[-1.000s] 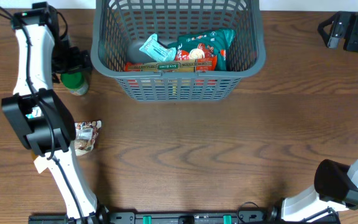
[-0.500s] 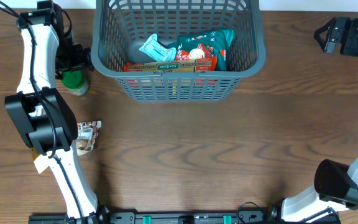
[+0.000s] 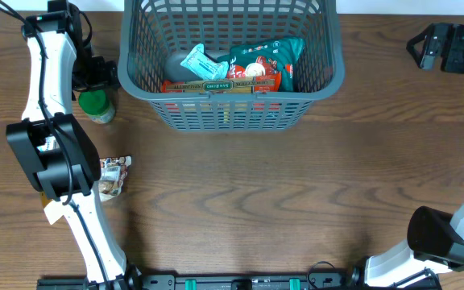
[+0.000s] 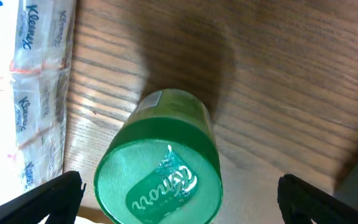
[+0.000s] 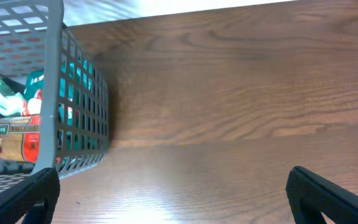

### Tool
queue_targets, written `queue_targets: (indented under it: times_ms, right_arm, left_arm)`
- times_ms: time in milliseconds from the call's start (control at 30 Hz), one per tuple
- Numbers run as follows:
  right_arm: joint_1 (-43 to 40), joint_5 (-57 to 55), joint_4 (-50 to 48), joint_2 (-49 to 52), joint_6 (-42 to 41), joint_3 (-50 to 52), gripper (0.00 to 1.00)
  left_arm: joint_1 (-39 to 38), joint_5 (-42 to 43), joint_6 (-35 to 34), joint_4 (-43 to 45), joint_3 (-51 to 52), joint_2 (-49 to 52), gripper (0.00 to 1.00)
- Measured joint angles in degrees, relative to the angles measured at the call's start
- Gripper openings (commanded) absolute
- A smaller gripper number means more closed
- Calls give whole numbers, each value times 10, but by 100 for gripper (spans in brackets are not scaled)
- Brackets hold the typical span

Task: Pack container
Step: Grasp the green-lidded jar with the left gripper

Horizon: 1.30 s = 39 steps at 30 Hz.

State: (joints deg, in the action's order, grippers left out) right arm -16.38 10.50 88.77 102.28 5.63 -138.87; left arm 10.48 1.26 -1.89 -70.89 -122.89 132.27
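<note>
- left pincer [image 4: 179, 198] spread wide, pinching nothing; its fingers flank the green canister [image 4: 160, 168], gap on both sides, no contact seen
- canister lid faces the wrist cam; Kleenex tissue packs [image 4: 33, 93] lie just outside one finger, close beside the canister
- container [image 3: 232, 113] sits on the worktop [image 3: 296, 201] just beside the left pincer on its inboard side, well apart from the right pincer [image 5: 173, 202]
- inside the container: teal and red snack packets [image 3: 248, 68] on the base, plenty of room left
- right pincer spread, empty, over bare worktop; container wall off to one side of it
- loose snack packet [image 3: 111, 176] on the worktop, back toward the left arm's base, well apart from the pincer, partly under the arm
- step, my read: lining up a grasp on the canister; packing is partway through, at least two items outside
- next move calls for: press fingers onto the canister body, squarely, then lift above the container rim and carry over
- watch out: round smooth body may twist or tip; finger near the tissue packs could snag them
</note>
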Motion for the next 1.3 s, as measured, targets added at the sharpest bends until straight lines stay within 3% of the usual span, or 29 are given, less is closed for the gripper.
queue_targets:
  times_ms: [633, 767, 1000, 1100, 1300]
  right_arm:
    - [0, 0, 8, 0, 0, 4, 99]
    - [0, 0, 12, 0, 0, 4, 99]
    - [0, 0, 20, 0, 7, 5, 99]
    - [0, 0, 23, 0, 9, 5, 99]
    - [0, 0, 23, 0, 9, 5, 99]
  left_arm:
    - [0, -2, 0, 120, 162, 0, 99]
    - [0, -2, 0, 124, 167, 0, 85]
    - [0, -3, 0, 125, 167, 0, 84]
    - [0, -3, -1, 128, 167, 0, 76]
    - [1, -2, 0, 131, 167, 0, 39]
